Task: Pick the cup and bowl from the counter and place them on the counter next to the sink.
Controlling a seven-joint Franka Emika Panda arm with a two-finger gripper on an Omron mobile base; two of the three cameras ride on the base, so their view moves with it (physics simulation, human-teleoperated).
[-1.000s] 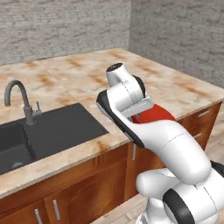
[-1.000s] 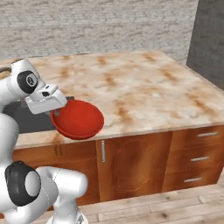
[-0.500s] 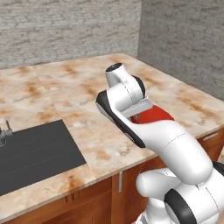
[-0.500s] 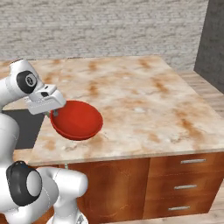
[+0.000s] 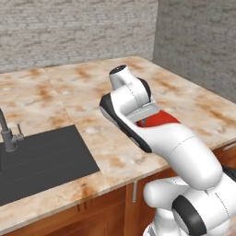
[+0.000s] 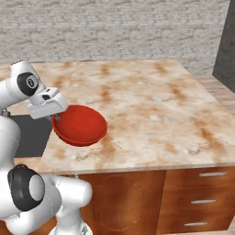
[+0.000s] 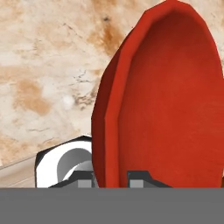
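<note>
Gripper (image 7: 111, 177) clamped on the rim of the red bowl (image 6: 79, 125), one finger on each side of the wall (clearest from the hand camera). Bowl held tilted above the beige marble counter (image 6: 151, 110), just right of the dark sink (image 5: 41, 159); faucet (image 5: 5, 133) at the basin's far edge.

The arm (image 5: 184, 147) is glossy white, built of rounded, bulbous links with dark grey rings at the joints and a black band along one segment. A flat pale-grey hand block (image 6: 45, 104) carries small dark finger mounts.
</note>
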